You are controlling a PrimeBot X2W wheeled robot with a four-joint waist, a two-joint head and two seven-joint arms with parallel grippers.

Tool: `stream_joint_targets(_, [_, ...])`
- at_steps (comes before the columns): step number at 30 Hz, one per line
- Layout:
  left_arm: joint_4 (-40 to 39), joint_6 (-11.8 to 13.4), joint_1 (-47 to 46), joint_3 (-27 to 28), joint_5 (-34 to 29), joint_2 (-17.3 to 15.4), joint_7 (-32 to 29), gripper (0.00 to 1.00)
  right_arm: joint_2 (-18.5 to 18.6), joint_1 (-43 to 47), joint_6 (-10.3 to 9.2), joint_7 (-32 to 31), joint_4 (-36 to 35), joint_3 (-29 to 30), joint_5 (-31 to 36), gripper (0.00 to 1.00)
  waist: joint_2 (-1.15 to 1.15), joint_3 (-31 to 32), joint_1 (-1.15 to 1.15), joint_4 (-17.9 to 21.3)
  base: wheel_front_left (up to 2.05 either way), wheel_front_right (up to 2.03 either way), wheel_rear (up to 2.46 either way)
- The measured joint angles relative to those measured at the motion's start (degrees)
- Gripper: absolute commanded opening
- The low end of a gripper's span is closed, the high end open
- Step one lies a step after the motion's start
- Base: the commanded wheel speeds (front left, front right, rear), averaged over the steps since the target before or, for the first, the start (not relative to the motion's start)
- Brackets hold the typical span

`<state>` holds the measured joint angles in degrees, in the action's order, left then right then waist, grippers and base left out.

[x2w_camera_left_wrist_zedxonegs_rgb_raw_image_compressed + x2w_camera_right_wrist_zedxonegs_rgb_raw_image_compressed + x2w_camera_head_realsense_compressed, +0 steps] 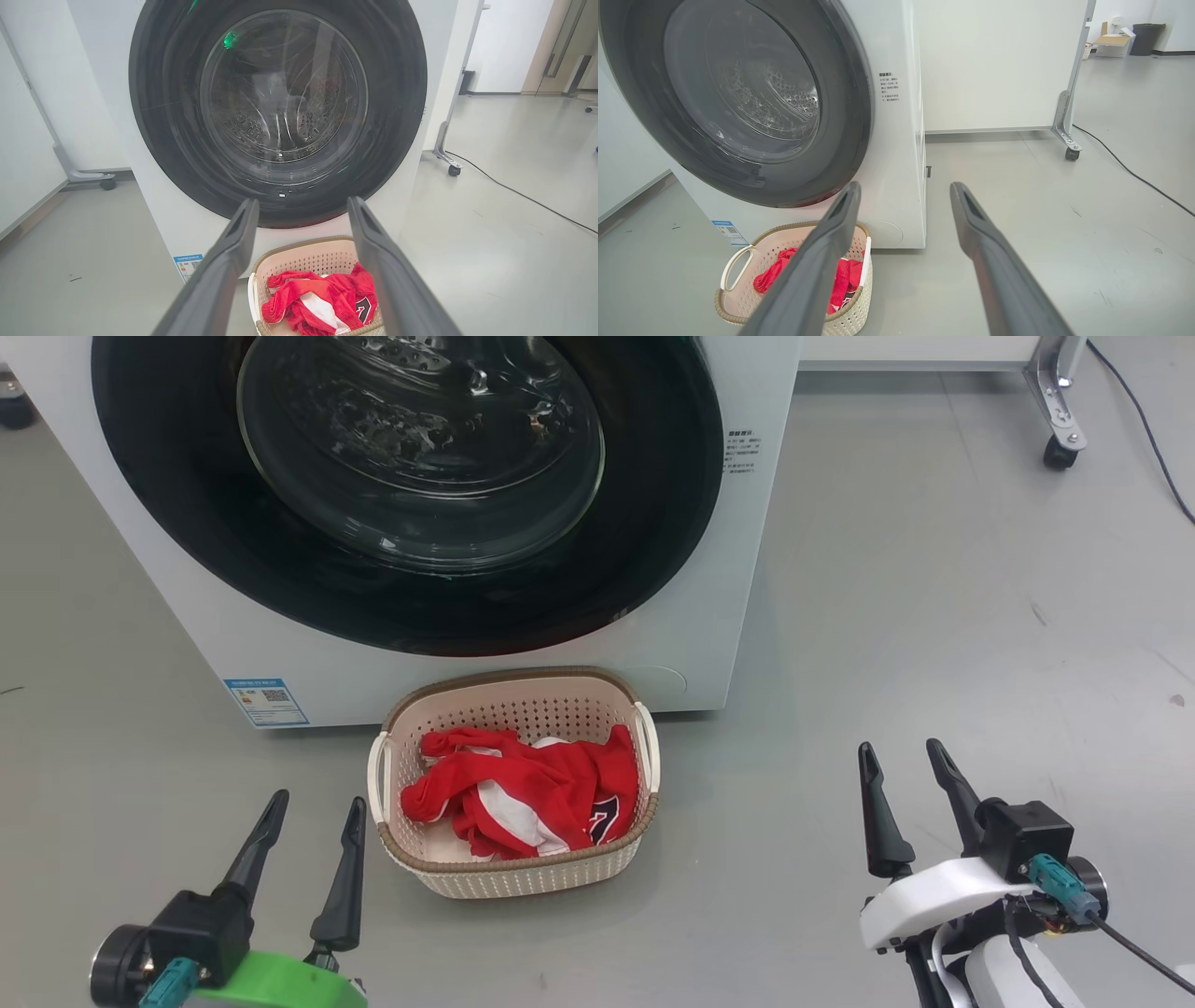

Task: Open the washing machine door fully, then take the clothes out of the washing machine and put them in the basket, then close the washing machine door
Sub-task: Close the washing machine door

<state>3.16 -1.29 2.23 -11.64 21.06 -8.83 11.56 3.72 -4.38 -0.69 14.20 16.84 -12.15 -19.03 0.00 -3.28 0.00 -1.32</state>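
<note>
Status: washing machine door shut; clothes in basket; claws released.
The door lies flush on the washing machine, ahead of and above both claws. The basket stands on the floor just before the machine, long axis crosswise, nearer the left claw than the right claw. Both claws stand spread and empty. By judgement, no task step remains.
</note>
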Motion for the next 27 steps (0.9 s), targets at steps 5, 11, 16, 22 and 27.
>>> stream_joint_targets(5, [-0.3, 0.2, 0.4, 0.0, 0.0, 0.0, -0.3, 1.0, 0.0, 0.9, -0.03, 0.0, -1.7, -0.3, 0.0, 1.0, 0.0, 0.1, 0.0, 0.0, 0.0, 0.0, 0.0])
stream_joint_targets(11, [-1.2, 0.5, 0.4, -0.2, 0.0, 0.0, -0.9, 1.0, 0.0, 2.4, -0.57, 0.0, -3.6, -0.2, 0.0, 1.0, 0.0, 0.1, 0.0, -0.2, 0.0, 0.0, 0.0])
stream_joint_targets(16, [-1.6, 0.5, 0.6, -0.3, 0.0, 0.0, -1.0, 1.0, 0.1, 2.8, -0.99, 0.0, -5.0, -0.2, 0.0, 1.0, 0.0, 0.1, 0.0, -0.5, 0.0, 0.0, 0.0])
stream_joint_targets(22, [-1.8, 0.8, 1.4, -0.3, 0.0, 0.0, -1.5, 1.0, 0.2, 4.0, -1.09, -0.1, -6.3, -0.2, 0.0, 1.0, 0.0, 0.0, 0.0, -0.8, 0.0, 0.0, 0.0])
stream_joint_targets(27, [-2.1, 0.8, 1.5, -0.4, 0.0, 0.0, -1.5, 1.0, 0.6, 4.3, -1.52, -0.4, -7.5, -0.2, 0.0, 1.0, 0.0, -0.1, 0.0, -1.0, 0.0, 0.0, 0.0])
